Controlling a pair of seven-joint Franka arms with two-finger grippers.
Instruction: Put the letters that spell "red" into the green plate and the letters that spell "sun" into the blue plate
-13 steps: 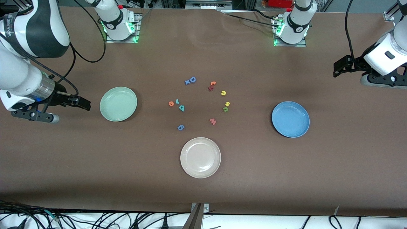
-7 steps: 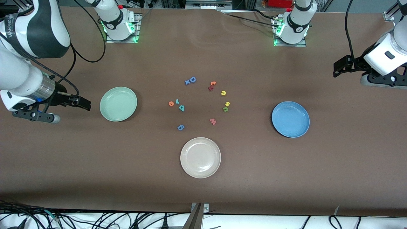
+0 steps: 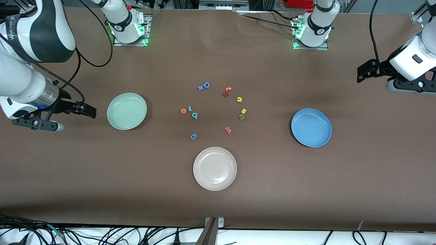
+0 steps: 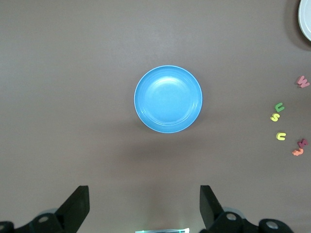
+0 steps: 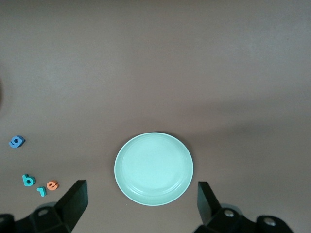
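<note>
The green plate (image 3: 126,111) (image 5: 153,169) lies toward the right arm's end, the blue plate (image 3: 311,127) (image 4: 168,99) toward the left arm's end. Between them lie the orange "e" (image 3: 183,110) (image 5: 52,185), teal "r" (image 3: 190,108) and teal "b" (image 3: 195,116), and closer to the blue plate the yellow "u" (image 3: 239,99), yellow "s" (image 3: 243,111) (image 4: 275,117) and olive "n" (image 3: 241,117). My right gripper (image 3: 89,111) (image 5: 141,204) hovers open and holds nothing beside the green plate. My left gripper (image 3: 361,73) (image 4: 144,206) hangs open, holding nothing, past the blue plate.
A cream-white plate (image 3: 214,168) sits nearest the front camera. Other loose letters: a blue "D" (image 3: 206,85), a blue "g" (image 3: 193,136), a pink "w" (image 3: 228,130) and a red and orange pair (image 3: 227,92).
The right arm has shifted very slightly toward its base. The left arm, plates and letters have not moved.
</note>
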